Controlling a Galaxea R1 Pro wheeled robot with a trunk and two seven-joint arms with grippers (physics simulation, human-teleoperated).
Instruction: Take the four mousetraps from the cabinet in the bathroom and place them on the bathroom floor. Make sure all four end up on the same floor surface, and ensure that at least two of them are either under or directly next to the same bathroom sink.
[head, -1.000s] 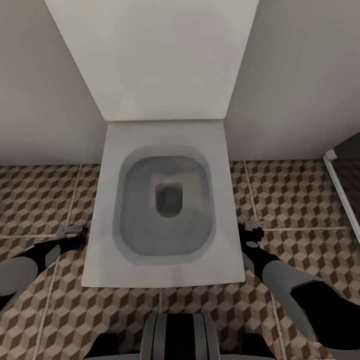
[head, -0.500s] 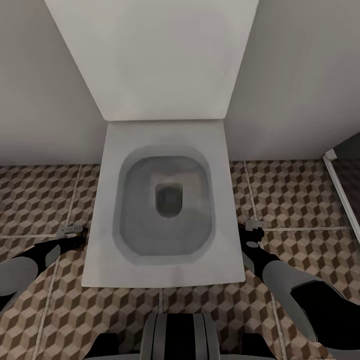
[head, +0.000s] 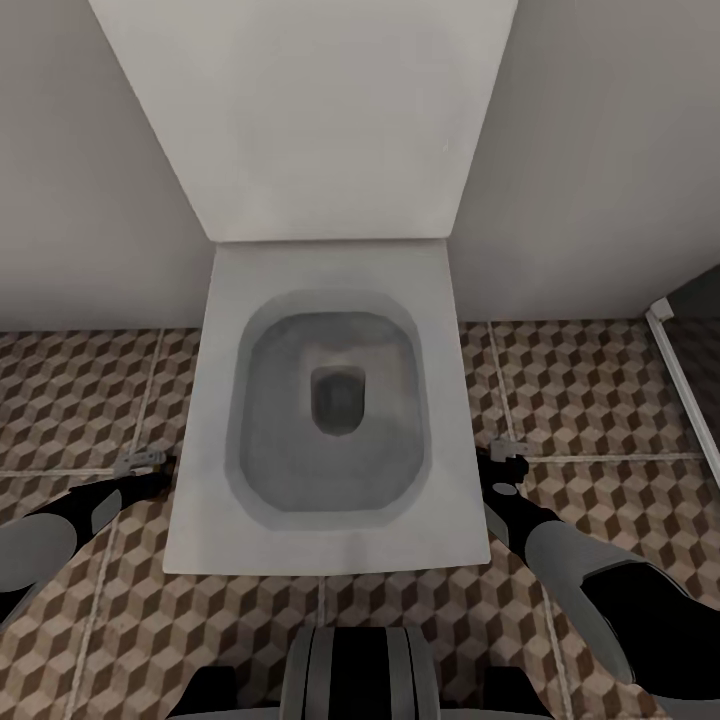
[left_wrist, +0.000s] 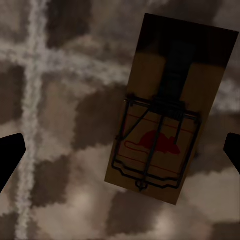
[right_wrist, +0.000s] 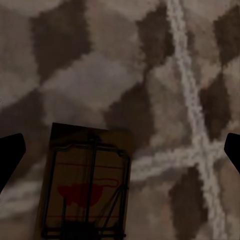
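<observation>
Because each of the two mousetraps in sight is a thin, flat, dark brown wooden slab with a wire spring frame and a red printed mark on its face, I judge that it will handle as something light, stiff and low-lying, easy to nudge across smooth tile and awkward to lift from flat. The safest hold is probably across the slab's two long wooden edges, away from the sprung wire, which could snap or snag a finger pad.

In the left wrist view one mousetrap (left_wrist: 172, 105) lies flat on the brown, beige and white cube-patterned tile floor (left_wrist: 55, 145), tilted against the grout lines. It sits between the two dark fingertips (left_wrist: 11, 157) of the left end effector (left_wrist: 120, 157) but touches neither; the jaws stand wide apart with nothing in them.

In the right wrist view a second mousetrap (right_wrist: 85, 185) lies flat on the same patterned tile, nearer one fingertip than the other and partly cut off by the picture's edge. The right end effector (right_wrist: 120, 157) is likewise spread apart and empty, with the slab clear of both tips.

From the head view the two end effectors, left (head: 140, 462) and right (head: 507, 452), hang low over the floor (head: 590, 400) on either side of a white square toilet (head: 325, 410) that stands against a pale wall. The traps themselves are too small to make out there.
</observation>
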